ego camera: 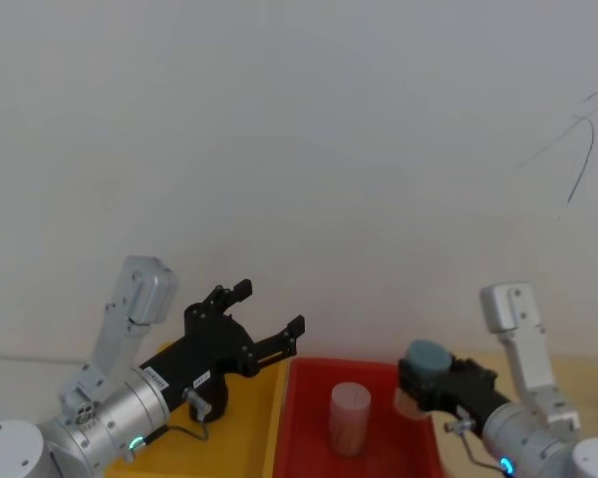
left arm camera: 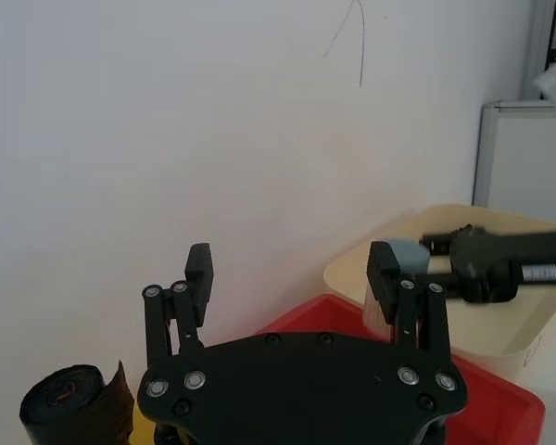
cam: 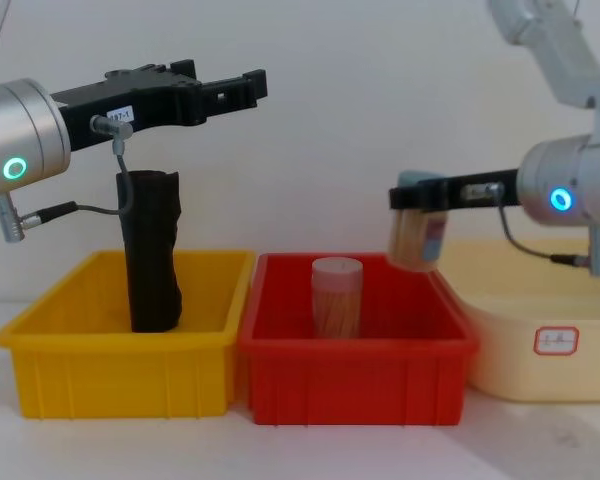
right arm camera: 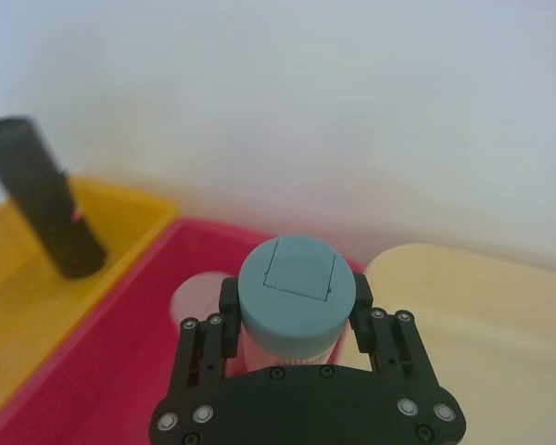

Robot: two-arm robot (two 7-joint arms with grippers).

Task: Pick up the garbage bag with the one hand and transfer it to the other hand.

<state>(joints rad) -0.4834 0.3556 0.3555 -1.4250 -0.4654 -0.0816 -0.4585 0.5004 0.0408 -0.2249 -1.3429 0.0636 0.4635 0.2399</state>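
One garbage bag (cam: 151, 250) stands upright in the yellow bin (cam: 40, 330), directly below the wide-open left claw (cam: 242, 88). Right claw (cam: 408, 195), farther off, grips a lidded jar (cam: 417, 232).

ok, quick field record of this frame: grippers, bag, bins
left gripper: open, empty, raised above the yellow bin
right gripper: shut on a jar with a grey-blue lid, held above the red bin's right edge
garbage bag: upright in yellow bin, not gripped
red bin: one pink-lidded jar standing inside
cream tub: right of red bin
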